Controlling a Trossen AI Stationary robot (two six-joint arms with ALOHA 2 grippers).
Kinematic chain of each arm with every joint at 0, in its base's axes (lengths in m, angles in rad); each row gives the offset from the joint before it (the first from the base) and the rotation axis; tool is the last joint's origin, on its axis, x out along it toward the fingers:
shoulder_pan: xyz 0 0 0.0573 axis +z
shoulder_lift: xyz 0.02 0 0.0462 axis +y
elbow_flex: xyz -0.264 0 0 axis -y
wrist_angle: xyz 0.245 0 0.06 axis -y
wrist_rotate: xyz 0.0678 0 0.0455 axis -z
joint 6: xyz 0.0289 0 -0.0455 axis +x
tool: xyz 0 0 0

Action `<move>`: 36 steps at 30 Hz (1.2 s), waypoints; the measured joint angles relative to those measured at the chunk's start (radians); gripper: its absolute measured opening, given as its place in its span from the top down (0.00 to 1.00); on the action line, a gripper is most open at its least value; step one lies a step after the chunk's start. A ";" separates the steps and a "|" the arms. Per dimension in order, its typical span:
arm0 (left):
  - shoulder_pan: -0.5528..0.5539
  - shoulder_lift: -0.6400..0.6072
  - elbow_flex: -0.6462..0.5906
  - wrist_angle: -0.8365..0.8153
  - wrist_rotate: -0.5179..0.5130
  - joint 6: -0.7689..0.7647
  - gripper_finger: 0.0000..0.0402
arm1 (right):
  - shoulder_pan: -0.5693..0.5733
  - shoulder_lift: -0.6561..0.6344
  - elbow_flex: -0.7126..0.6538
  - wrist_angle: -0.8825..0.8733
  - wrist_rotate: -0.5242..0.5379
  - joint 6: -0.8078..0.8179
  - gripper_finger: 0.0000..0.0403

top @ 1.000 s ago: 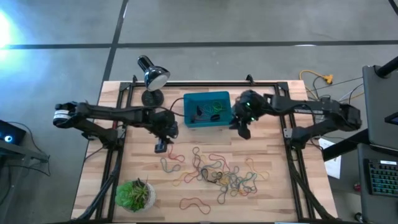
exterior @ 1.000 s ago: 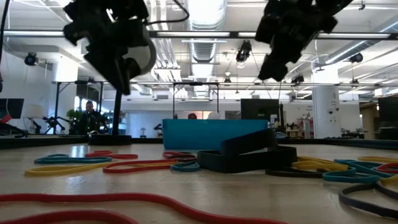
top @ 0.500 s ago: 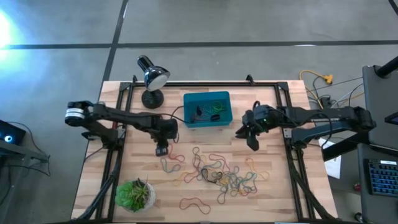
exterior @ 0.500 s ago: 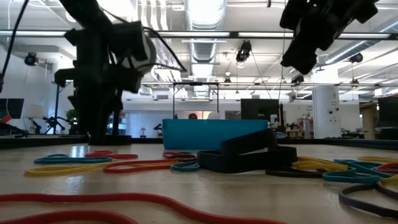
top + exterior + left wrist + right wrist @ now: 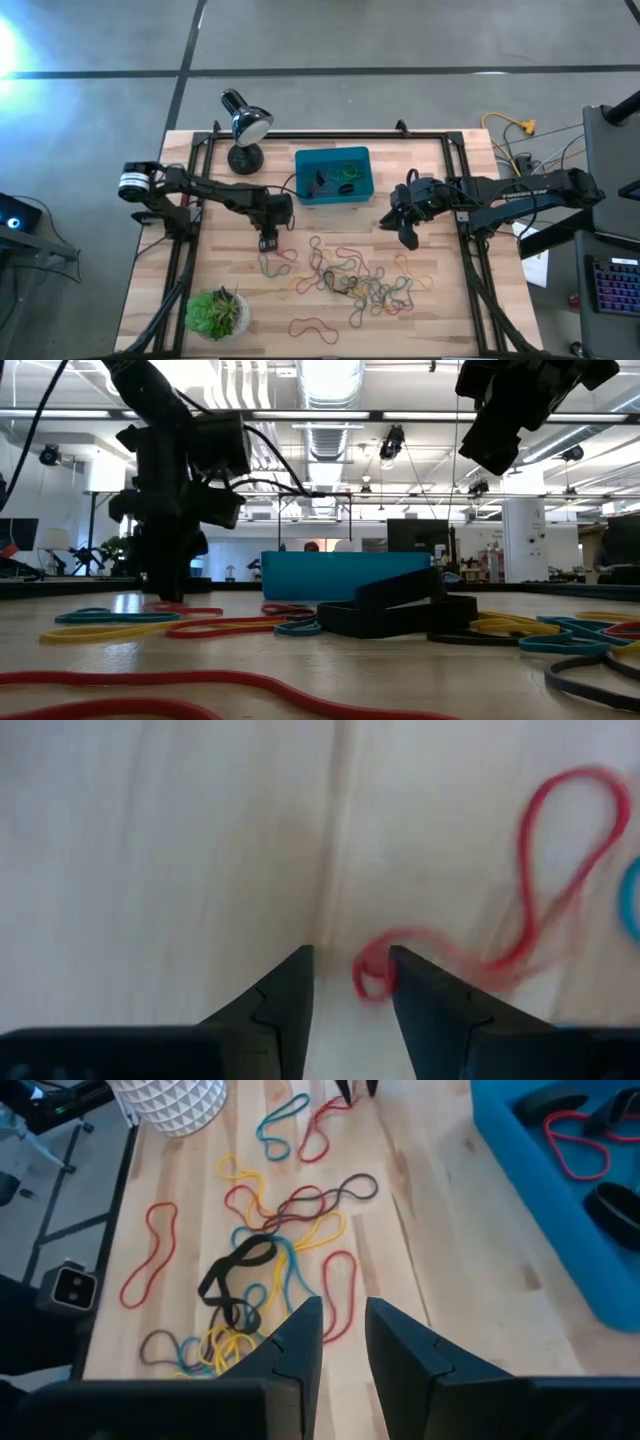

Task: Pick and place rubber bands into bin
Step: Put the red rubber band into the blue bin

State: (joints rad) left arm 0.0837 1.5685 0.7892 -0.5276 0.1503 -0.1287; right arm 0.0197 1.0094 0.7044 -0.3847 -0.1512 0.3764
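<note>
Left pincer [image 5: 267, 243] is down at the wooden table [image 5: 440, 310], its two fingers [image 5: 285, 1005] a little apart with bare wood in the gap. A red rubber band [image 5: 540, 890] lies just beside one fingertip, touching or almost touching it; nothing is clamped. The blue bin [image 5: 332, 175] sits a short way beyond this pincer, with some bands already inside.

Right pincer [image 5: 409, 238] hangs above the table, on the other side of the bin. Its fingers [image 5: 295, 1350] stand slightly apart and hold nothing. The pile of coloured rubber bands [image 5: 350, 275] lies on the wood below and between both pincers, near a potted plant [image 5: 216, 312].
</note>
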 joint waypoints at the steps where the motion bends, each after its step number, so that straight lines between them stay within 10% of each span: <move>1: 0.000 0.000 0.000 0.014 0.021 0.001 0.71 | 0.004 0.002 0.000 0.000 0.002 0.005 0.83; 16: -0.038 0.011 -0.005 0.031 0.159 0.034 0.71 | 0.024 0.006 0.000 0.000 0.024 0.013 0.83; 26: -0.034 -0.088 0.009 -0.017 -0.102 0.012 0.71 | 0.024 0.006 0.000 0.000 0.024 0.011 0.84; 36: -0.012 -0.098 -0.046 -0.107 -0.108 -0.027 0.71 | 0.024 0.006 -0.001 0.007 0.054 0.008 0.84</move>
State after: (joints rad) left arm 0.0719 1.4707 0.7434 -0.6350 0.0422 -0.1558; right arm 0.0433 1.0149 0.7036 -0.3779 -0.0969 0.3849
